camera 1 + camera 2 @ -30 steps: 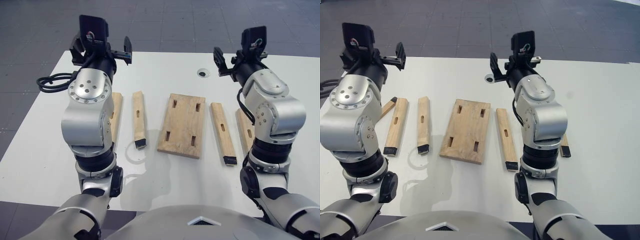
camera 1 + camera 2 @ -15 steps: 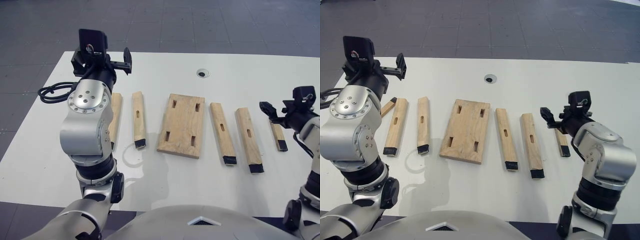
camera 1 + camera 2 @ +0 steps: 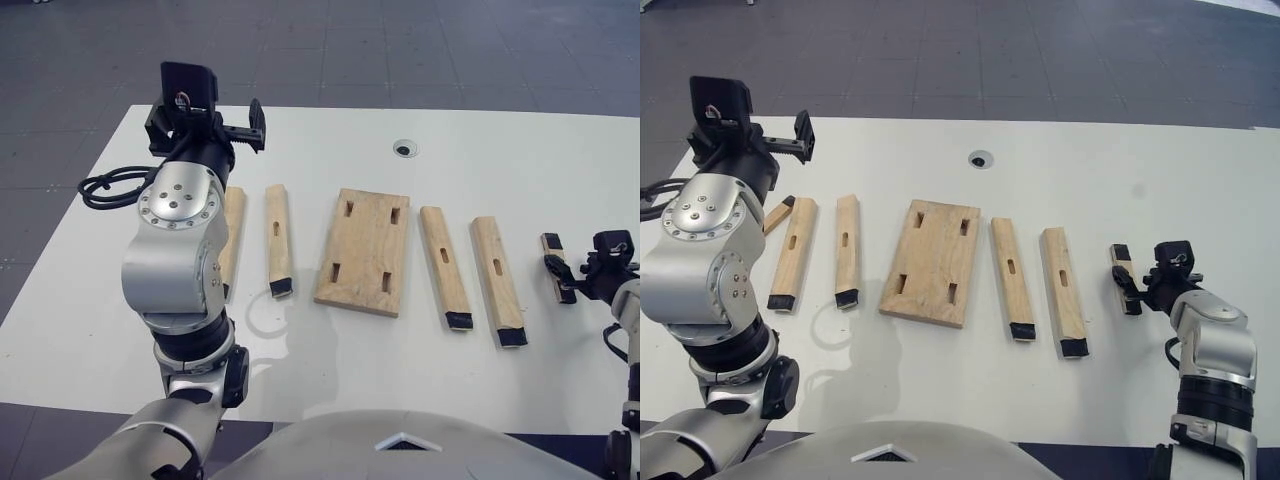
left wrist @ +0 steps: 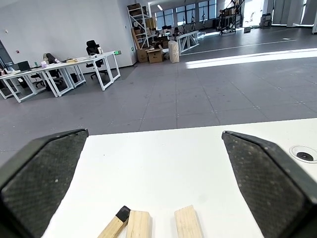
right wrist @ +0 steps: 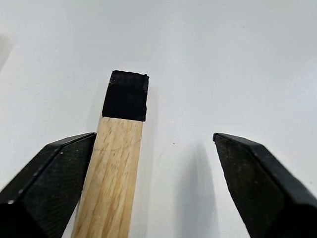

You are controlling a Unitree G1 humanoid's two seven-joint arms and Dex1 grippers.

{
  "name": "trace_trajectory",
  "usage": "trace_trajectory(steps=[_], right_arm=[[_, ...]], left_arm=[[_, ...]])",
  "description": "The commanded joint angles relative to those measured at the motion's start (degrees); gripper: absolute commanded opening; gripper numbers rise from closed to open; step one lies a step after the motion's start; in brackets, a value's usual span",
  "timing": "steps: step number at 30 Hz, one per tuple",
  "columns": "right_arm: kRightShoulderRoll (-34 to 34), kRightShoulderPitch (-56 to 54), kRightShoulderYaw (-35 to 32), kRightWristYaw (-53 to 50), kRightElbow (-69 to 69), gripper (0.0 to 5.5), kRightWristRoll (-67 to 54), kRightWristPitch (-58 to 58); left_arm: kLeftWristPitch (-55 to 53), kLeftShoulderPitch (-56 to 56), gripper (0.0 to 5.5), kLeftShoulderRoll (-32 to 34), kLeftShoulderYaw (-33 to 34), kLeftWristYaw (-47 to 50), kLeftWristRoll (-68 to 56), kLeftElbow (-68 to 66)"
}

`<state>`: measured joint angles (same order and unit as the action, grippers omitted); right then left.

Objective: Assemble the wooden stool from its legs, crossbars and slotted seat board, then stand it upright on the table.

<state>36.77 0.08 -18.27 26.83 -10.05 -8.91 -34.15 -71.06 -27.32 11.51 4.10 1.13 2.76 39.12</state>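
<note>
Right pincer (image 5: 154, 135) spread open, low on worktop (image 3: 330, 130), straddling the black-tipped crossbar (image 5: 116, 163), not clenched. Left pincer (image 4: 154, 144) released, hovering over left legs (image 3: 277, 240).

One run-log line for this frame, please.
stage: parts loose, nothing joined | right gripper: open, low at crossbar, not gripping | left gripper: open, raised, left side of table | seat board: flat, centre

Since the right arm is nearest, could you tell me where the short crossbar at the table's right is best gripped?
Likely across its narrow width, on the bare wood behind the black end, coming from above: the crossbar lies flat, long sides free, between the right gripper's open fingers.
</note>
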Motion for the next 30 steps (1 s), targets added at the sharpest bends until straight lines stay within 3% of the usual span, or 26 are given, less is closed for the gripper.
trace_trajectory(steps=[1, 10, 19, 28, 30], right_arm=[[-0.3, 6.2, 2.6, 0.9, -2.5, 4.31, 1.6, -0.4], [-1.7, 14.1, 4.5, 5.3, -2.9, 4.31, -3.9, -6.6], [0.4, 17.3, 12.6, 11.2, -4.6, 4.31, -5.8, -7.6], [-2.7, 13.0, 12.1, 10.7, -13.0, 4.31, -8.2, -7.8], [-3.9, 10.7, 11.4, 9.1, -16.0, 4.04, -8.4, -6.9]], left_arm=[[-0.4, -0.7, 4.99, 0.0, -0.6, 0.1, 0.3, -0.1], [-0.3, -0.7, 4.99, 0.1, -2.0, 0.2, 0.5, 0.0], [-1.1, -1.9, 4.99, 0.8, -2.0, -0.1, 0.5, 0.0], [-1.8, -2.3, 4.99, 1.1, -2.2, -0.2, 0.5, 0.0], [-1.9, -2.7, 5.01, 1.3, -2.2, -0.3, 0.4, -0.1]])
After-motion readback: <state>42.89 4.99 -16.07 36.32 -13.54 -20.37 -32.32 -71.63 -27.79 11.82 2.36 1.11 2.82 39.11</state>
